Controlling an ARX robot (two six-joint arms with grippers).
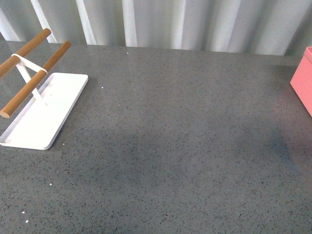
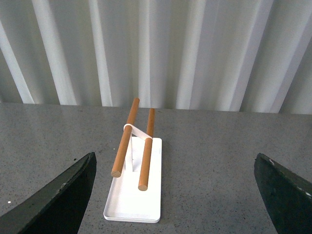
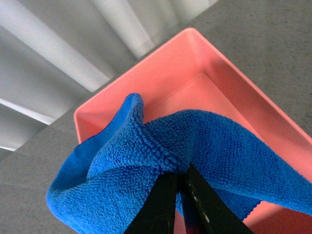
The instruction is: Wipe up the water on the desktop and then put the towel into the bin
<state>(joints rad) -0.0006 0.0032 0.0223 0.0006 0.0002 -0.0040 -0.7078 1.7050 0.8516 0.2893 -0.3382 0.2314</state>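
In the right wrist view we see the right gripper (image 3: 179,183) with its jaws pressed together on a bunched fold of the towel (image 3: 195,151), the dark fingers (image 3: 161,204) nearly touching each other where the blue cloth is caught between them. The towel hangs from this pinch directly above the open bin (image 3: 170,73), covering much of its pink floor from our angle; we cannot tell whether the cloth's lower edge touches the bin's inside. The bin sits on the bench (image 3: 273,44), close to the pale corrugated wall (image 3: 58,44) behind it.

From the front view we see only a corner of the bin (image 1: 303,80) at the far right edge of the bench (image 1: 170,156), and neither arm. A white tray (image 1: 41,114) carrying two wooden rods (image 1: 36,78) on a white stand lies at the far left, well apart from the bin.

In the left wrist view the left gripper (image 2: 178,187) has its jaws spread wide, holding nothing, with the tray (image 2: 134,200) and rods (image 2: 146,148) on the bench (image 2: 209,161) between the fingertips (image 2: 63,195) as seen from there.
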